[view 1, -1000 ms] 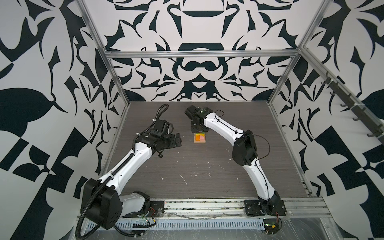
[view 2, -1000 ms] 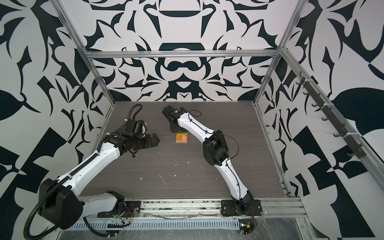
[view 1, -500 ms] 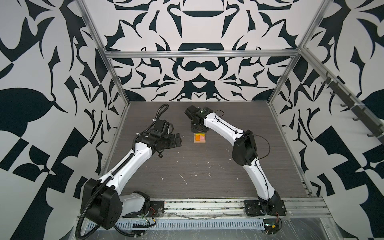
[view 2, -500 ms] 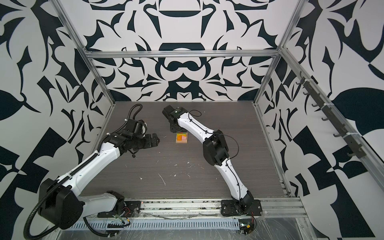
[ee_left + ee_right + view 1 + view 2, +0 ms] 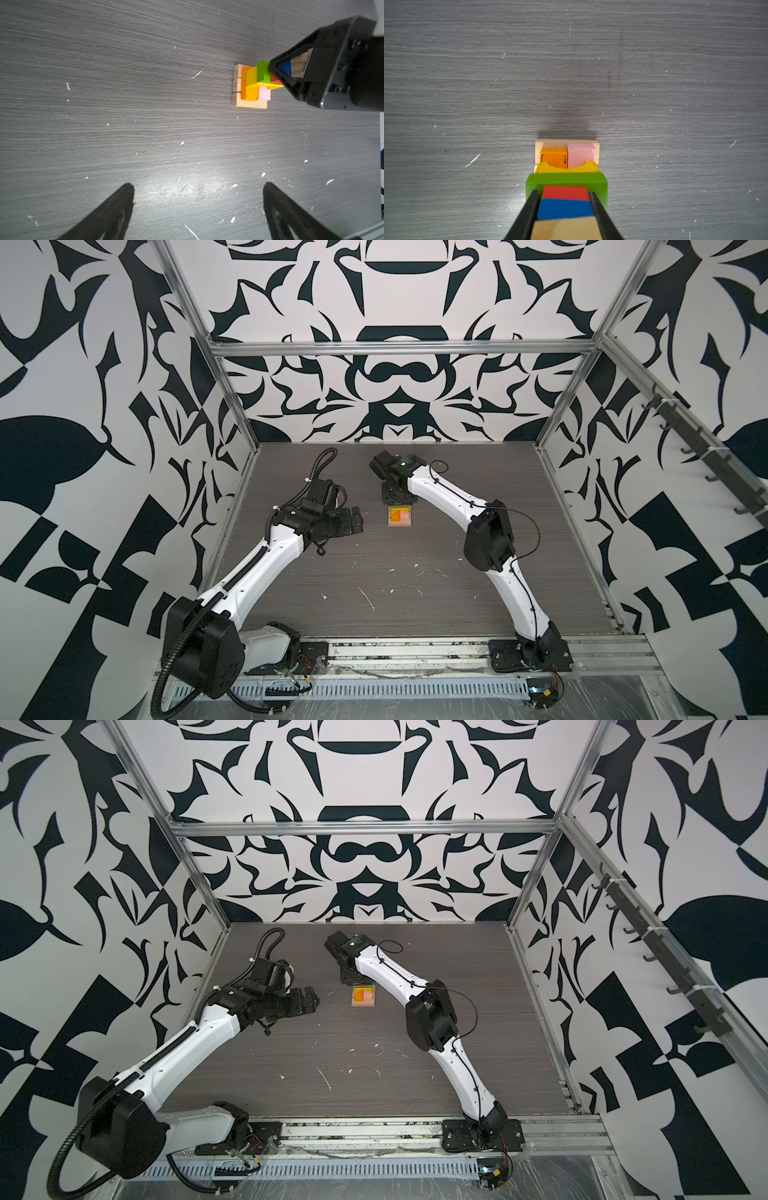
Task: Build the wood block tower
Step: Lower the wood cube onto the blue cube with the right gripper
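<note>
A: What sits where on the table [image 5: 415, 572]?

B: The left gripper [image 5: 198, 185] hangs to the left of the tower [image 5: 400, 517], jaws spread wide with nothing between them. The right gripper [image 5: 563, 193] is down over the tower's top. It is narrow, with its fingers [image 5: 529, 214] against two opposite sides of the cube [image 5: 564, 228]. The tower stands toward the back of the table, near the middle.

A: And the tower, from the base up?

B: Three bars [image 5: 236, 83] lie flat side by side. On them sit orange [image 5: 553, 158] and pink [image 5: 580, 155], then yellow [image 5: 544, 167] and green [image 5: 566, 178], then red [image 5: 275, 80] and blue [image 5: 564, 208]. The cube is on top, between the fingers. Whether it rests on the squares or hangs just above them cannot be told.

A: How would these blocks handle?

B: They are probably light, stiff wood that a firm pinch would not hurt. The painted faces look smooth, so the layers would likely slide on each other at a small nudge, and nothing binds them. The risk is a toppled stack, not a broken block.

A: Where should the cube be held?

B: On its two flat opposite sides, squarely, as the right gripper has it now. The fingertips look close to red and blue, so letting go calls for a straight, even opening and a straight lift. A sideways drag could take the squares along.
</note>
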Robot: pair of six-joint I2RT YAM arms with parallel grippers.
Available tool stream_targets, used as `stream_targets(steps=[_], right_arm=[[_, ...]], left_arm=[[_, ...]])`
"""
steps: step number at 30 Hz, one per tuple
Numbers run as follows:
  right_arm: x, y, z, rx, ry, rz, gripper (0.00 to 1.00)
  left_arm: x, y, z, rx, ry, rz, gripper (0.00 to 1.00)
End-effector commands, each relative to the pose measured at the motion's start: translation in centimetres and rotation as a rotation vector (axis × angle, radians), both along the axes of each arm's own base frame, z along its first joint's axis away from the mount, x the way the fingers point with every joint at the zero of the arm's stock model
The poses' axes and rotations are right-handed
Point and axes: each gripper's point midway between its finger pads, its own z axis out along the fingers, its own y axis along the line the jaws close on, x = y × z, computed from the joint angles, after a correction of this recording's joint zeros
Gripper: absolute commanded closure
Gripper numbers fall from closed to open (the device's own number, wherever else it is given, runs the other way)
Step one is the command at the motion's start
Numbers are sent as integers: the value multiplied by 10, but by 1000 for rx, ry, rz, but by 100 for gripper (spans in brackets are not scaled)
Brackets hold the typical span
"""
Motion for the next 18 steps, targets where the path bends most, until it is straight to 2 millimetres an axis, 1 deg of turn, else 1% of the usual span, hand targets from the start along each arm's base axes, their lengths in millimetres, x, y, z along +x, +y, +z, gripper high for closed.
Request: stream_targets(steps=[1, 18], right_arm=[[-2, -2, 22, 20, -34, -8, 66], [-1, -3, 23, 16, -37, -8, 68]], left_arm=[[-1, -1, -4, -7, 12, 1, 0], [0, -2, -4, -15, 15, -2, 1]])
